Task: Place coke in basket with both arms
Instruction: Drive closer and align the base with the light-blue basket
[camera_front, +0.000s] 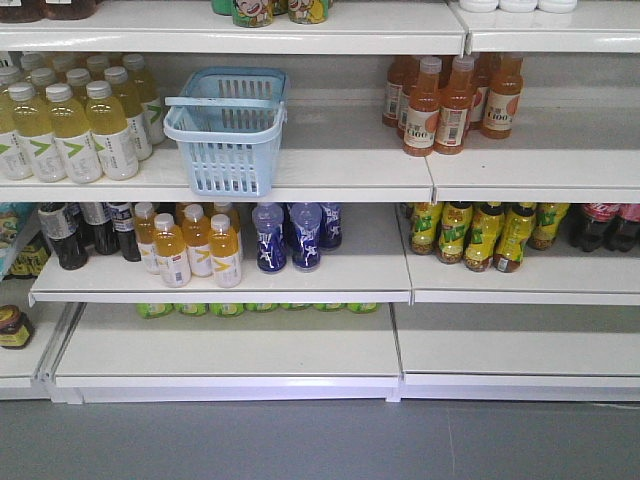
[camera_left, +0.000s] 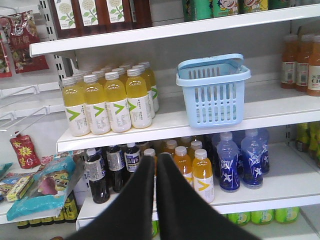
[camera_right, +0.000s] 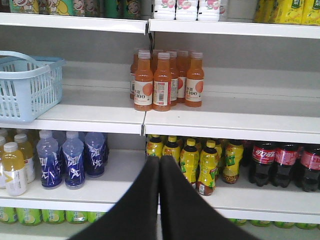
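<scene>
**On the middle shelf, the basket is standing upright while both hands are hanging clenched**

On the white middle shelf (camera_front: 340, 165), the light blue basket (camera_front: 225, 160) is sitting upright near the front edge. One of its thin loop handles is stretching across the middle of the opening. To its left, just beside it, a block of yellow bottles (camera_front: 70, 130) with white labels is crowding the shelf. To its right, well apart, a cluster of orange bottles (camera_front: 450, 100) is standing.

On the shelf below, blue bottles (camera_front: 290, 235) are standing almost under the basket. Farther right, past a group of yellow-green bottles (camera_right: 200, 162), dark cola bottles (camera_right: 282, 165) with red labels are lining up.

The left hand (camera_left: 155, 159) is showing at the bottom of its wrist view. Its two black fingers are pressing together at the tips and gripping nothing. The basket is lying above it and to the right, well apart from it.

The right hand (camera_right: 160, 160) is showing the same way in its own wrist view, fingers clenched tip to tip on nothing. Here the basket is appearing at the far left, partly cut off by the frame. Neither hand is touching the basket or any bottle.
</scene>
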